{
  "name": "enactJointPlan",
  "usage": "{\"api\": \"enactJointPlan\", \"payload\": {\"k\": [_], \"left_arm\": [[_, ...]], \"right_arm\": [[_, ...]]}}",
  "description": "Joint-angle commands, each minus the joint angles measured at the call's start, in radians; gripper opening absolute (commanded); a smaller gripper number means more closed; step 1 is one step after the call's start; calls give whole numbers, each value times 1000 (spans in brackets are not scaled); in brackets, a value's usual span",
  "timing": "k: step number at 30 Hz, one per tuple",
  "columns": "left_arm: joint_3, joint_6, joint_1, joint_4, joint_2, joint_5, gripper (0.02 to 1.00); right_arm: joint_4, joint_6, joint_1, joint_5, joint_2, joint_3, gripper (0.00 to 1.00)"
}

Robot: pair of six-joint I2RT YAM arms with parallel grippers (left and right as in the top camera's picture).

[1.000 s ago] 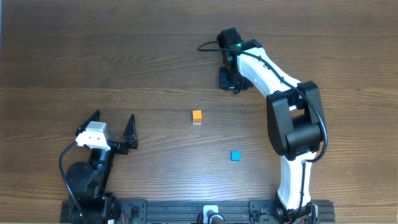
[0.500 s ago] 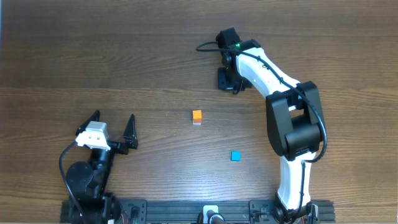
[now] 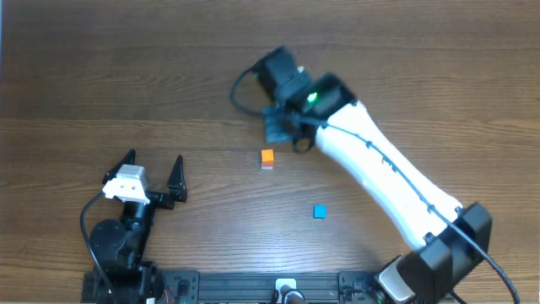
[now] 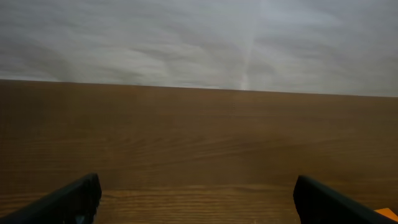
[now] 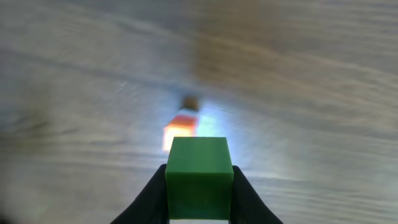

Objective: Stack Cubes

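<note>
The right gripper is clamped on a solid green cube, with one dark finger pressed against each side face. In the top view, this gripper is in the upper centre of the frame, just above and to the right of a small orange cube. In the right wrist view, the orange cube is beyond the held green cube and apart from it; its outline is blurred. In the top view, a pale sliver shows at the orange cube's lower edge; what it is cannot be determined. A small blue cube rests on the brown wood-grain table at lower centre-right, well apart from the orange cube. The left gripper is at lower left, close above its arm's base. Its fingers are spread wide over bare wood.
</note>
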Motion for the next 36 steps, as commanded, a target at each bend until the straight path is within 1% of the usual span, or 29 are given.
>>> {"api": "enactJointPlan", "payload": {"k": [1, 3, 12, 19, 22, 28, 36], "left_arm": [[-7, 15, -4, 3, -7, 8, 1000], [-7, 15, -4, 3, -7, 9, 998], [-7, 15, -4, 3, -7, 9, 1000], [-7, 15, -4, 2, -7, 8, 1000], [-7, 15, -4, 3, -7, 8, 1000], [-7, 15, -4, 3, -7, 8, 1000], [-7, 15, -4, 3, -7, 8, 996]], "right_arm": [[-14, 122, 98, 35, 49, 3, 51], [-14, 138, 104, 35, 87, 3, 49], [-14, 145, 87, 19, 188, 3, 36], [-28, 150, 90, 16, 193, 1, 29], [-28, 167, 89, 17, 194, -15, 31], [13, 172, 89, -8, 194, -51, 31], [29, 180, 90, -8, 194, -56, 29]]}}
